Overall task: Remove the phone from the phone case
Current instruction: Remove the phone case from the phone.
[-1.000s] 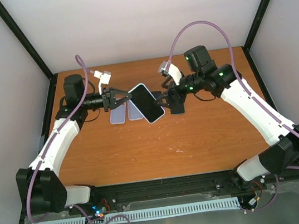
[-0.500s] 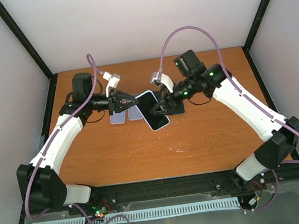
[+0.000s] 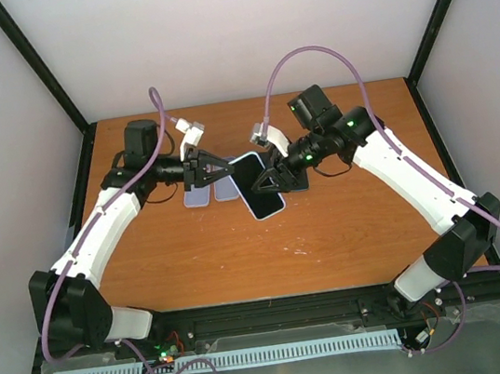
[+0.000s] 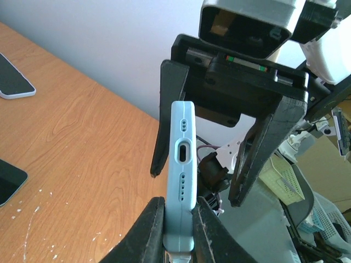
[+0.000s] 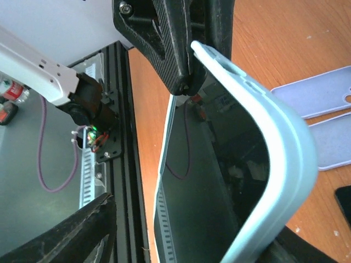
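The phone [image 3: 266, 201] hangs above the table [image 3: 195, 261], nearer the arm bases than a second ago and barely shifted in the last half second. From above we see the left gripper [image 3: 226, 165] clamped on the phone's far-left corner and the right gripper [image 3: 264, 181] over its right side. Two spare cases [image 3: 197, 196] lie just left of the phone, a dark handset [image 3: 297, 181] just right. Through the left wrist, both fingers [image 4: 149, 227] pinch the light-blue phone case [image 4: 182, 164] at its port end, and the opposite jaws stand spread wide on either side of the phone. Through the right wrist, the phone's screen fills the gap between our parted fingers [image 5: 66, 241].
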`<state>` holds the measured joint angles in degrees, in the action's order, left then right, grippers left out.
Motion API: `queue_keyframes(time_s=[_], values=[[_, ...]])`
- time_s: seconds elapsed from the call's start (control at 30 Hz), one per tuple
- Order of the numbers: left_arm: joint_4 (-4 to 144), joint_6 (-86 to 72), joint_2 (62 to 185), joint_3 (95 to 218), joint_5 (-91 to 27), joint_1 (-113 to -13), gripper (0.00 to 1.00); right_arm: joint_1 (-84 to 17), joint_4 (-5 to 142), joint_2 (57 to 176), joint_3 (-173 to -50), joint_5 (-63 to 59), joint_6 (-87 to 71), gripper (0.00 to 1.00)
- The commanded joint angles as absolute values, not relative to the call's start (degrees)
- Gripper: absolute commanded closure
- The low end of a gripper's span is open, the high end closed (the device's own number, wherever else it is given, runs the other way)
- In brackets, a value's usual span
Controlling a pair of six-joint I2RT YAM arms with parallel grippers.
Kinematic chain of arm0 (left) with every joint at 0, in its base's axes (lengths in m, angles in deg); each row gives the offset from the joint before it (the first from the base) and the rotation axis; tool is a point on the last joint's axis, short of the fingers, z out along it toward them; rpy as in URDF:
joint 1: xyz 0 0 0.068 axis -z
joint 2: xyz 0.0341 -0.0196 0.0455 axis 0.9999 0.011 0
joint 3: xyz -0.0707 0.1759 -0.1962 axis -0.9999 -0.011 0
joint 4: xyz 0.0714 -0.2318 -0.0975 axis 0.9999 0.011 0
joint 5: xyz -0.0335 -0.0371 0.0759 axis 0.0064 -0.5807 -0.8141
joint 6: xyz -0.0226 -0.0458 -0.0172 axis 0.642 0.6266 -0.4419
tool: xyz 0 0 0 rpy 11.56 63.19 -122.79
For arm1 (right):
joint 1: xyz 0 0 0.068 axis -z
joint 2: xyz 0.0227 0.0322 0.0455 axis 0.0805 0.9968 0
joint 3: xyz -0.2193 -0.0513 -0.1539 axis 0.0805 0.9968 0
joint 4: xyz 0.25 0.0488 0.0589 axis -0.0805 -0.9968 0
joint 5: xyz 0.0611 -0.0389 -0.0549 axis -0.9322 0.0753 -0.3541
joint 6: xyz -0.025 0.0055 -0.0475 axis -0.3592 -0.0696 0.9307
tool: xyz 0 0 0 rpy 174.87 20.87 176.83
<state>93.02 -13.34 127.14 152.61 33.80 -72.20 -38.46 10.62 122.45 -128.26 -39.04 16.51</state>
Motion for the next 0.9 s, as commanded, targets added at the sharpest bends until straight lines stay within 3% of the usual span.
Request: queue_keyframes(time_s=[0.0, 0.27, 0.63, 0.7, 0.87], values=[[86.4, -8.3, 126.9, 155.5, 36.5, -72.1, 0.99, -37.1, 14.2, 120.7, -125.3, -43.1, 12.9, 0.40], [64.1, 9.6, 122.2, 149.1, 34.5, -75.9, 0.99, -33.5, 20.0, 118.4, -118.9, -48.8, 8.2, 0.44], [36.8, 30.7, 117.1, 137.3, 32.1, -78.2, 0.99, -28.7, 31.9, 114.9, -114.1, -55.3, -0.9, 0.65], [32.6, 34.1, 117.0, 135.9, 31.8, -78.2, 0.99, -28.7, 34.0, 114.9, -114.5, -56.5, -2.9, 0.64], [31.1, 35.2, 116.8, 135.7, 30.2, -78.2, 0.99, -29.0, 33.9, 116.7, -116.1, -57.7, -4.4, 0.48]])
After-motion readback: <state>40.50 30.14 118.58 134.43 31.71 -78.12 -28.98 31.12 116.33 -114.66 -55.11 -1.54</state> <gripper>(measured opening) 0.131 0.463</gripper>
